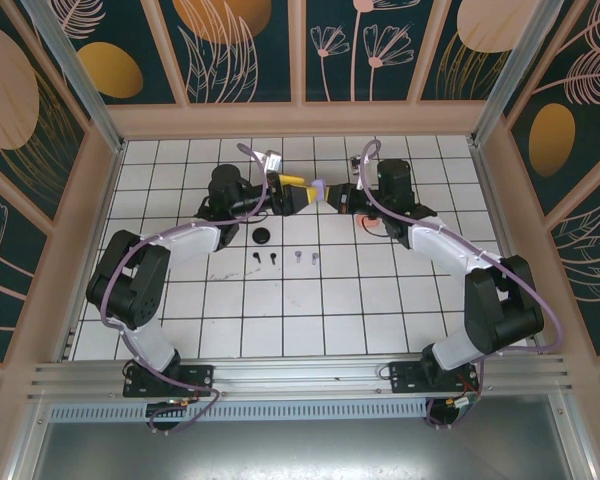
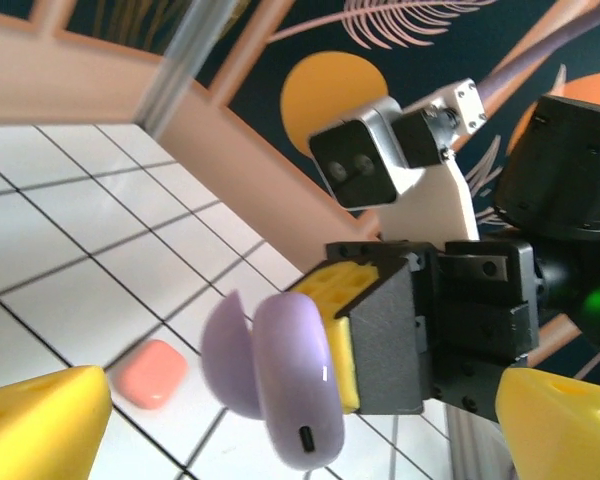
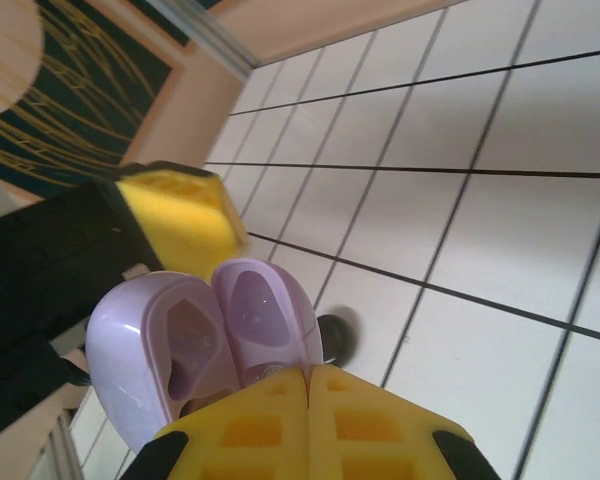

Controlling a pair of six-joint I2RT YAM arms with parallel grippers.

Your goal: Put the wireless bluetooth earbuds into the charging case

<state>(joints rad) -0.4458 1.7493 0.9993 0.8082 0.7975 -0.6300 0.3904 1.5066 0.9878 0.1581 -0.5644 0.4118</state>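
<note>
The lilac charging case (image 2: pixel 295 385) hangs open in the air, its lid (image 2: pixel 225 350) swung aside. My right gripper (image 3: pixel 308 385) is shut on the case's edge, and both hollows (image 3: pixel 250 310) inside look empty. My left gripper (image 2: pixel 300 440) is open, its yellow fingertips (image 2: pixel 40 420) wide apart on either side of the case and not touching it. In the top view both grippers meet over the far middle of the table at the case (image 1: pixel 318 189). Two black earbuds (image 1: pixel 257 258) and two lilac earbuds (image 1: pixel 298 258) lie in a row on the tiles.
A coral-pink case (image 2: pixel 150 372) lies shut on the tiles under the right arm. A black case (image 1: pixel 263 237) sits near the earbuds, under the left arm. The back wall (image 1: pixel 300 118) stands close behind both grippers.
</note>
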